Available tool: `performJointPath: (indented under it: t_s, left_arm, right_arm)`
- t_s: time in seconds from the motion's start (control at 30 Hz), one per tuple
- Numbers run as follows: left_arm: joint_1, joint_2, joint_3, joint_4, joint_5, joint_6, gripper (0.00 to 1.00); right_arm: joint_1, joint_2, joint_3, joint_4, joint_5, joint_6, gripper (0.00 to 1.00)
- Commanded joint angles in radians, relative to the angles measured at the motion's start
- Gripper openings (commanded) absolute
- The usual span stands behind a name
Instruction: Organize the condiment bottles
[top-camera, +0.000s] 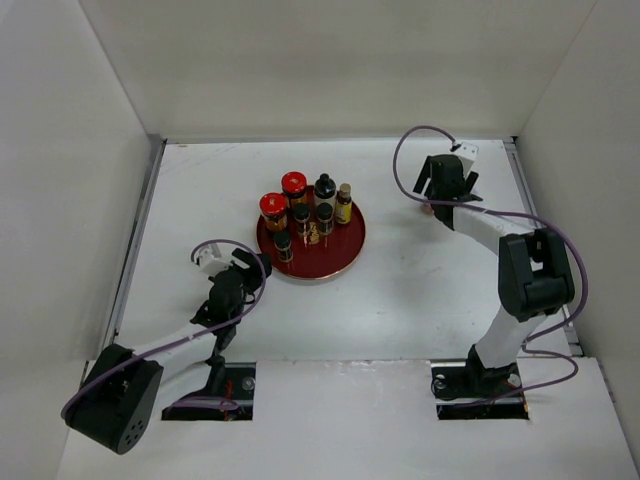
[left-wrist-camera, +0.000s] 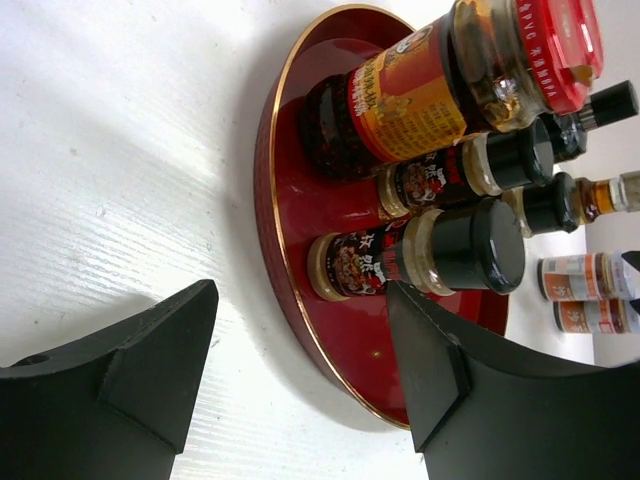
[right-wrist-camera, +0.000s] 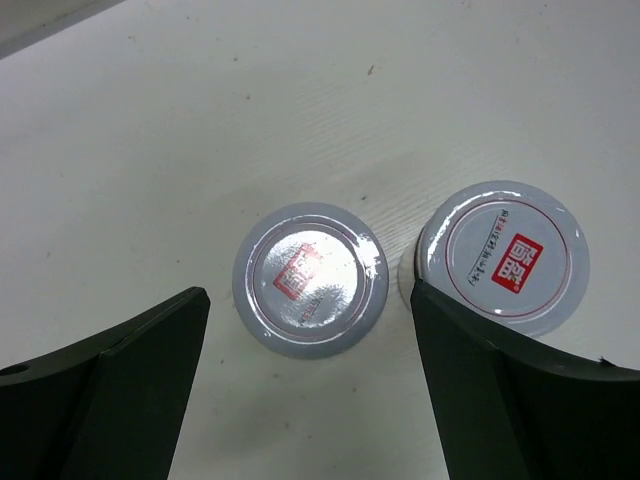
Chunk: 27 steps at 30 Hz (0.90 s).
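Several condiment bottles stand on the round red tray (top-camera: 345, 250): two red-capped jars (top-camera: 273, 208) (top-camera: 293, 186), slim black-capped bottles (top-camera: 324, 187) (top-camera: 283, 246) and a yellow-labelled one (top-camera: 343, 204). My left gripper (top-camera: 243, 268) is open and empty, low by the tray's near-left rim (left-wrist-camera: 268, 200); the nearest black-capped bottle (left-wrist-camera: 430, 255) and a red-capped jar (left-wrist-camera: 450, 80) stand just beyond its fingers. My right gripper (top-camera: 440, 188) is open above two silver-lidded jars: one (right-wrist-camera: 310, 278) lies between its fingers, the other (right-wrist-camera: 515, 255) is partly under the right finger (right-wrist-camera: 480, 390).
White walls enclose the table on three sides. The silver-lidded jars stand on bare table to the right of the tray, near the back. Purple cables loop off both arms. Two small orange-labelled jars (left-wrist-camera: 585, 278) show beyond the tray in the left wrist view.
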Motion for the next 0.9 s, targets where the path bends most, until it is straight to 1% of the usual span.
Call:
performJointPath:
  t_s: [0.0,0.13,0.23,0.33,0.47,0.6,0.63,0.77,0.87]
  left_arm:
    - [-0.006,0.02,0.012,0.048,-0.014,0.01,0.67]
    - [-0.006,0.013,0.012,0.051,-0.014,0.01,0.67]
    - [-0.006,0.031,0.013,0.058,-0.014,0.01,0.67]
    - [-0.006,0.016,0.012,0.058,-0.014,0.012,0.67]
    - [-0.006,0.037,0.016,0.058,-0.014,0.012,0.67]
    - [-0.008,0.033,0.018,0.058,-0.014,0.012,0.67]
    - [-0.009,0.037,0.018,0.058,-0.014,0.012,0.67]
    - [-0.011,0.017,0.015,0.058,-0.011,0.012,0.67]
    - [-0.012,0.026,0.015,0.058,-0.011,0.012,0.67]
  right_arm:
    - [-0.012,0.03,0.07,0.033,-0.038,-0.02,0.89]
    - [-0.021,0.074,0.113,0.028,-0.046,-0.023,0.89]
    - [-0.024,0.105,0.144,0.028,-0.054,-0.038,0.86]
    - [-0.029,0.13,0.162,0.014,-0.054,-0.038,0.83]
    - [-0.024,0.133,0.148,0.005,-0.054,-0.035,0.78]
    - [-0.024,0.119,0.122,0.005,-0.055,-0.03,0.79]
    - [-0.023,0.118,0.119,0.002,-0.055,-0.035,0.77]
    - [-0.009,0.079,0.09,0.007,-0.038,-0.027,0.59]
    - [0.012,0.039,0.076,-0.001,-0.012,-0.035,0.51]
